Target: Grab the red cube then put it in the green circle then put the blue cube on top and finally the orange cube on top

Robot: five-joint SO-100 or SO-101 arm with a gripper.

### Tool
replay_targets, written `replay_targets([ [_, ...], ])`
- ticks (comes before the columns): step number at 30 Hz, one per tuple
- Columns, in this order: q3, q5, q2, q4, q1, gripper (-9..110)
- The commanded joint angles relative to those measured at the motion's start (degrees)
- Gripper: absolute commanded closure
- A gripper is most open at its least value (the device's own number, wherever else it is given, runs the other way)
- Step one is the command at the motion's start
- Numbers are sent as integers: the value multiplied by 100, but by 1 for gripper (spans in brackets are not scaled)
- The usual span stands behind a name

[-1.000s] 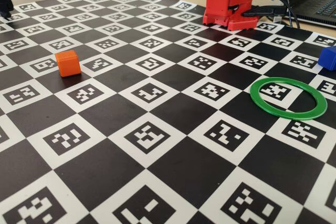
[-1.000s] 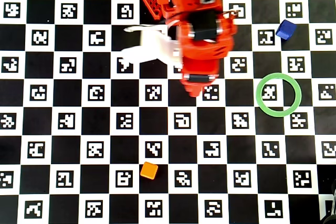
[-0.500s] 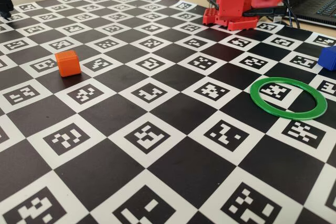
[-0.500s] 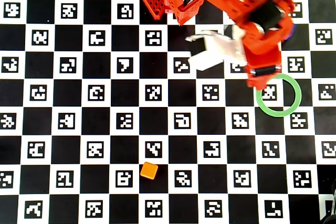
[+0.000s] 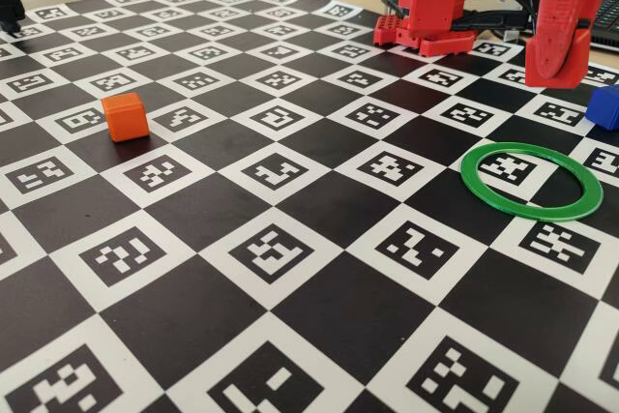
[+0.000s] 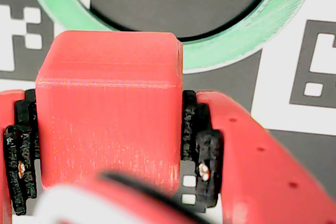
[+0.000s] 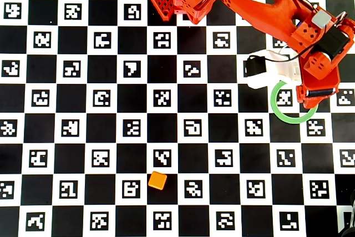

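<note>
You have the red cube (image 6: 109, 108) clamped between the black pads (image 6: 202, 153) of the gripper (image 6: 107, 150), held above the board near its right edge in the overhead view, partly over the green circle (image 7: 279, 111). In the wrist view the ring's near arc sits just past the cube's top, so carry it a little further until the cube is over the open middle. Lower straight down and let go only once it rests flat. The blue cube (image 5: 605, 106) waits just beyond the ring; the orange cube (image 7: 157, 180) lies well apart, toward the bottom edge.
</note>
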Motion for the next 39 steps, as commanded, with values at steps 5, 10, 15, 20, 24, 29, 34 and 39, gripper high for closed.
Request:
replay_targets([
  [5,-554,79,-149,-79,-26,97],
  [10,-545,88,-396,-114,-35,97],
  [15,-501,97,-571,-246,-62,97],
  [20,-387,97,-633,-413,-176,97],
  [24,-220,97,-642,-598,-193,97],
  [29,-9,79,-694,-747,-193,97],
  [34,316,62,-703,-923,-185,97],
  [39,633,62,-677,-1099,-185,97],
])
